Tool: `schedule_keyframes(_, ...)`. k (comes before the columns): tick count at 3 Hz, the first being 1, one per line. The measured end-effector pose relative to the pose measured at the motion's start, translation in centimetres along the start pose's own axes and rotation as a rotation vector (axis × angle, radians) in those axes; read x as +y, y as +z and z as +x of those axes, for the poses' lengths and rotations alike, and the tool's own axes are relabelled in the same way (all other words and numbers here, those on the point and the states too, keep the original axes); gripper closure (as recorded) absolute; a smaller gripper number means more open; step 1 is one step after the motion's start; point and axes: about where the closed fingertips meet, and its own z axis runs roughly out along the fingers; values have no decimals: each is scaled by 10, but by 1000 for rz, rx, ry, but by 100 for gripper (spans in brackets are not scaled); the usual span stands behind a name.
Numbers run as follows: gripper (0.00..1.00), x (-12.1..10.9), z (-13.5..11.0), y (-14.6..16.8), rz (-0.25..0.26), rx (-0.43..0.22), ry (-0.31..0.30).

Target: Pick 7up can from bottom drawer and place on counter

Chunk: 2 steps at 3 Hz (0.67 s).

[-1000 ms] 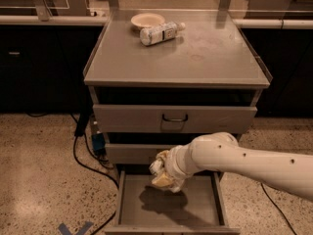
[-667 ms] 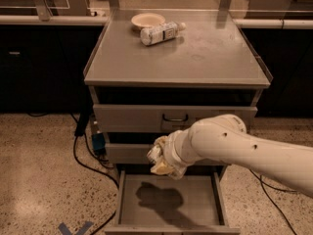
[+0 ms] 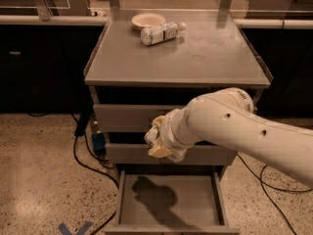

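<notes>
My gripper (image 3: 159, 142) hangs in front of the middle drawer front, above the open bottom drawer (image 3: 171, 205). The white arm reaches in from the right and covers much of the drawer fronts. The 7up can shows between the gripper's fingers; the visible floor of the bottom drawer holds only the gripper's shadow. The whitish can is partly hidden by the tan fingers. The counter (image 3: 210, 58) is the flat grey top of the cabinet, well above the gripper.
A clear plastic bottle (image 3: 161, 32) lies on its side at the back of the counter beside a pale bowl (image 3: 148, 19). Dark benches flank the cabinet. Cables (image 3: 83, 151) trail on the speckled floor at the left.
The gripper has risen out of the bottom drawer and shifted slightly left, now level with the middle drawer front. The arm's elbow has swung up and closer to the camera.
</notes>
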Motion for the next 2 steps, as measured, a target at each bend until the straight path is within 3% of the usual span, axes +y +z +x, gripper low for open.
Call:
schedule_keyframes(1, 100, -2, 7, 61, 1, 3, -5)
schedule_keyframes(2, 100, 35, 54, 162, -73, 26, 34)
